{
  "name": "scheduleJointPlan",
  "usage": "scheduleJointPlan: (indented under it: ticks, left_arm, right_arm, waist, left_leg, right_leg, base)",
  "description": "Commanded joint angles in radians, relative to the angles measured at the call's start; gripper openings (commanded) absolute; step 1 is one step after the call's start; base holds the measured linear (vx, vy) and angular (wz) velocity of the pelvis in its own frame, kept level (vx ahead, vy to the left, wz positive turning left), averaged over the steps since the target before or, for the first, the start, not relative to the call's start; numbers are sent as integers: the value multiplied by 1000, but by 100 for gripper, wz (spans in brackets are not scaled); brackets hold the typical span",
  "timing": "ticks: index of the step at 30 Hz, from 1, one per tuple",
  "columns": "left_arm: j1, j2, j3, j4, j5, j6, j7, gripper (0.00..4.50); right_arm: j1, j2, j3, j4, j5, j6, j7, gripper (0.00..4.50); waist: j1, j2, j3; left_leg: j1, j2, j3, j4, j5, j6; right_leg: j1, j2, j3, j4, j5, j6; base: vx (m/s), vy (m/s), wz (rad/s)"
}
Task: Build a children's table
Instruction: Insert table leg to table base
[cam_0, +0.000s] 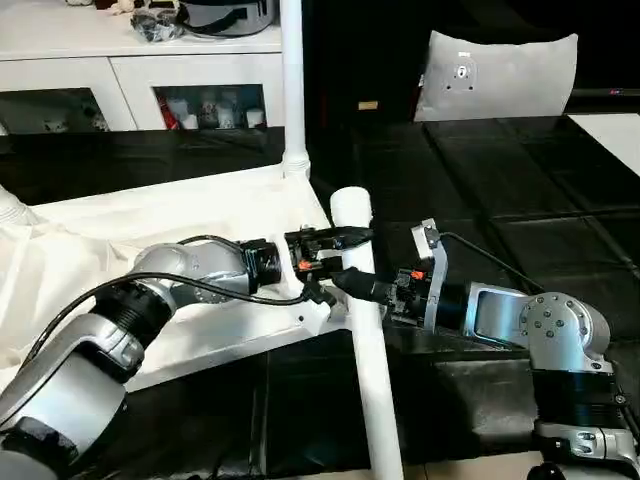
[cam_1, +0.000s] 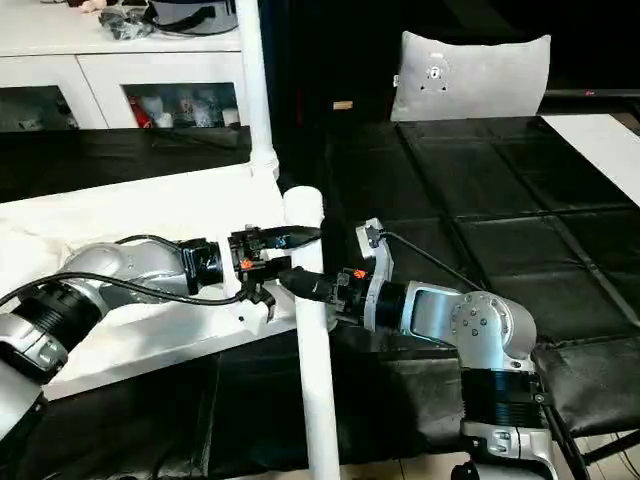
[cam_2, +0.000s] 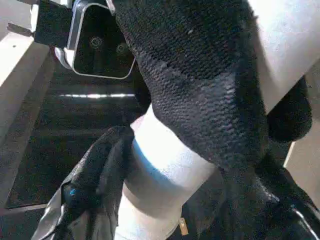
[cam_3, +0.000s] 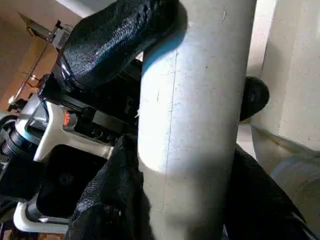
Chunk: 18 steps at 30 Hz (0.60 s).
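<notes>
White plastic tabletop (cam_0: 150, 250) lies underside up on a black-covered table (cam_0: 520, 190), one leg (cam_0: 292, 80) standing upright in its far corner socket. A second white leg (cam_0: 362, 340) lies tilted at the tabletop's near right corner, its wide end pointing away from the robot. Left gripper (cam_0: 335, 240) and right gripper (cam_0: 350, 283) reach in from opposite sides, both clamped around this leg, black fingers (cam_3: 115, 35) wrapping the tube; a grey cushion (cam_0: 500, 75) stands well apart beyond.

Tabletop (cam_0: 150, 260) left; loose leg (cam_0: 362, 330) at its right corner; upright leg (cam_0: 292, 90) behind; cushion (cam_0: 495, 75) far right.
</notes>
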Motion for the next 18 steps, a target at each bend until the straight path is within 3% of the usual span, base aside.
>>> scheduleJointPlan:
  ticks: [1, 9, 18]
  left_arm:
    - [2, -17, -43, 17, -19, -51, -54, 253]
    - [18, -8, -37, 61, -57, -44, -122, 252]
    - [22, 10, -16, 122, -113, 33, -264, 244]
  right_arm:
    - [-42, -4, 4, -33, -15, -65, 3, 179]
    - [-76, -16, -8, -12, -12, -86, 17, 179]
    - [-148, -107, 81, 53, -104, -157, 88, 179]
  waist:
    - [7, -15, -77]
    - [11, -12, -76]
    - [19, -14, -78]
  left_leg:
    - [-17, 10, 5, -58, 9, 16]
    - [-15, 11, 6, -59, -3, 13]
    - [-15, 14, 8, -57, 13, 12]
  right_leg:
    - [75, -60, 61, -65, -243, -28]
    - [73, -62, 61, -68, -259, -34]
    - [73, -62, 63, -60, -228, -49]
  base:
    - [0, 0, 0]
    - [0, 0, 0]
    - [0, 0, 0]
